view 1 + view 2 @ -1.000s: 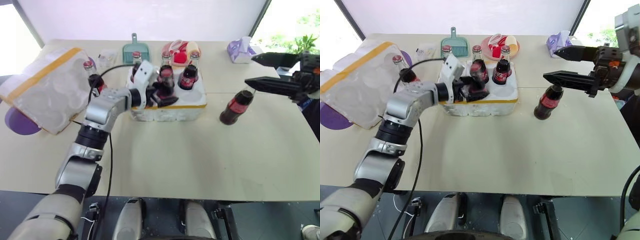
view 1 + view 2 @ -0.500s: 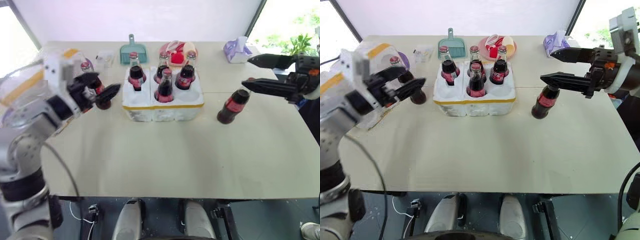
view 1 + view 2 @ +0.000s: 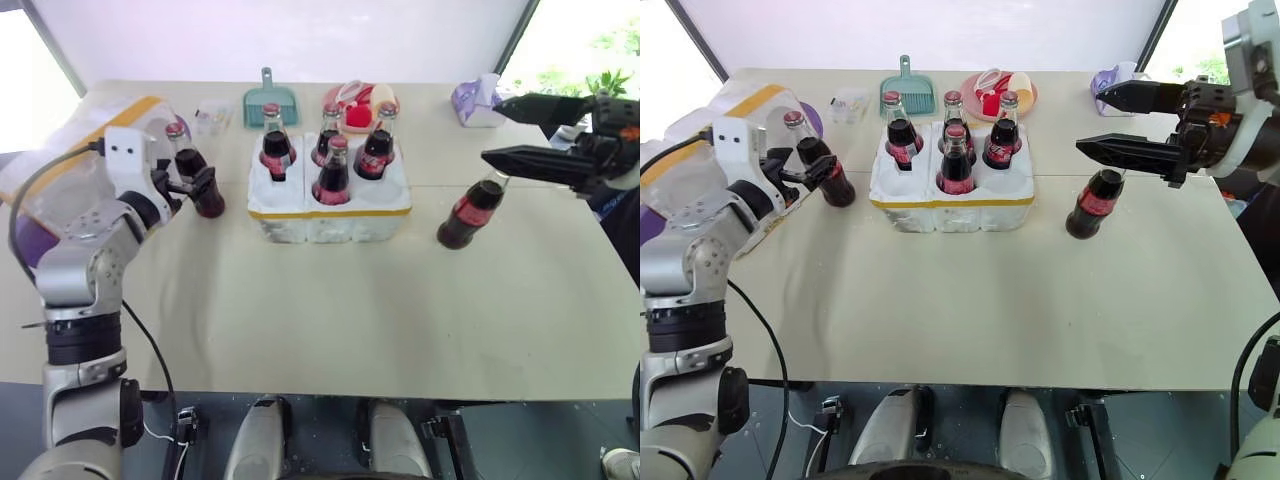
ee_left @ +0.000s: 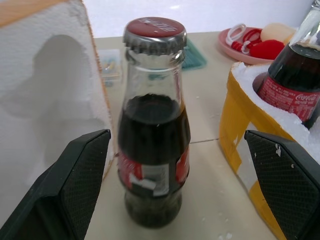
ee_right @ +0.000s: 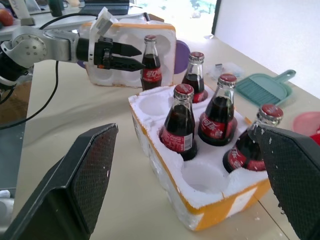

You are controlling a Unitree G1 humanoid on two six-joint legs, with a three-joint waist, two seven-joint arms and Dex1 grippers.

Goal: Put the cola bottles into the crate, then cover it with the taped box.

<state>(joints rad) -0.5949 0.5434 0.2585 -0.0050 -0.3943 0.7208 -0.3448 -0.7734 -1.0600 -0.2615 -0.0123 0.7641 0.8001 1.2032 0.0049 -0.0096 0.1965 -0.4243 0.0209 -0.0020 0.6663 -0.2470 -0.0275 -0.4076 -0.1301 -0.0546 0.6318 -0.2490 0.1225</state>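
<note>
Standing a second ago over the crate (image 3: 330, 205) with its fingers among the bottles, the left gripper (image 3: 190, 183) has swung out to the robot's left and now sits at the loose cola bottle (image 3: 196, 172) beside the taped box (image 3: 85, 165) — fingers spread wide, one on each side of the bottle, with clear gaps in the left wrist view, so nothing is gripped. That bottle stands upright on the table (image 3: 330, 310), between the taped box and the crate. Four cola bottles (image 3: 946, 150) stand in the crate's wells: three along the far row, one in the middle of the near row, and the two outer near wells are empty. The right gripper (image 3: 520, 130) has stayed put at the right side, jaws wide apart and holding nothing, raised above the other loose bottle (image 3: 468, 210), which stands on the table well to the right of the crate. The taped box lies tilted at the table's left edge, as before.
</note>
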